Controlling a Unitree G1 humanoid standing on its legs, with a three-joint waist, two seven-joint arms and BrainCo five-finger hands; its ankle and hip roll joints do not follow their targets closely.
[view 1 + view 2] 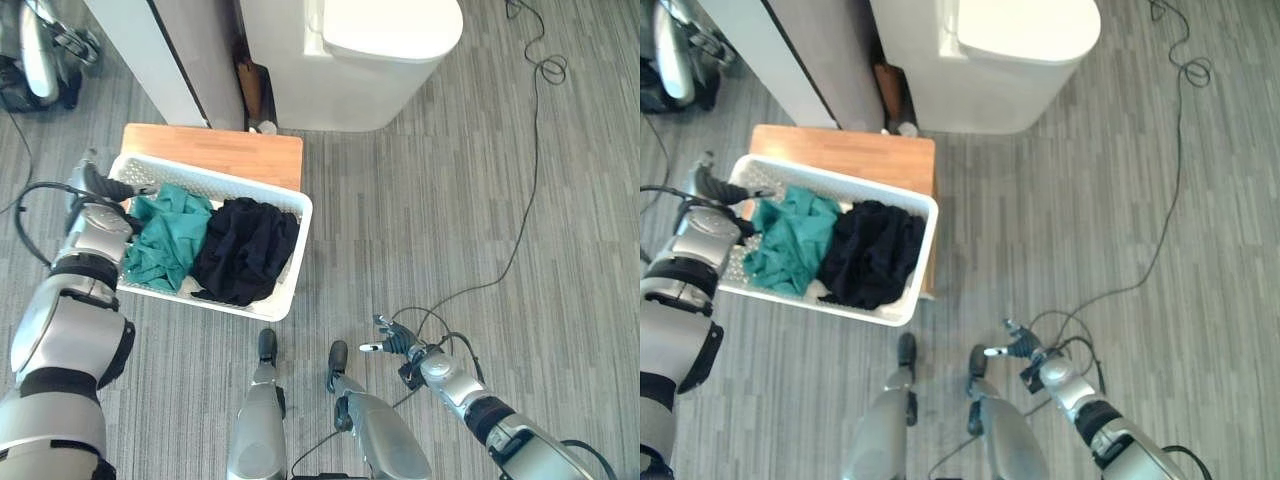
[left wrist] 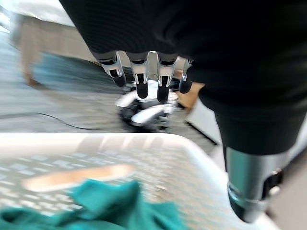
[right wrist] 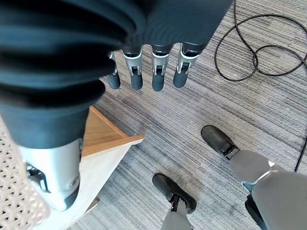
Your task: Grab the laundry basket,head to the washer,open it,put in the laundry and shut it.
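A white laundry basket [image 1: 292, 262] was seen resting on a low wooden table [image 1: 230, 152], its near long side hanging over the table's front edge above the grey striped floor [image 1: 440, 220]. The basket's long axis was seen to run from the robot's left towards the right and slightly nearer, so that its right near corner pointed towards the robot. Inside it, a green garment [image 1: 165, 235] was heaped in the left half and a black garment [image 1: 245, 248] in the right half, the two touching in the middle.

The left hand [image 1: 100, 180] was held at the basket's left short end, just above and beside the rim. In the left wrist view its fingers [image 2: 139, 79] were shown straight and slack, open and holding nothing, with the perforated basket wall and the green garment below them. Whether the hand touched the rim could not be told.

The right hand [image 1: 392, 340] was held low over the floor, well apart from the basket, to the right and nearer the robot. Its fingers [image 3: 158, 69] were shown straight and spread loosely, with nothing in them.

A white washer [image 1: 350, 60] was seen standing beyond the table, to the right of it.
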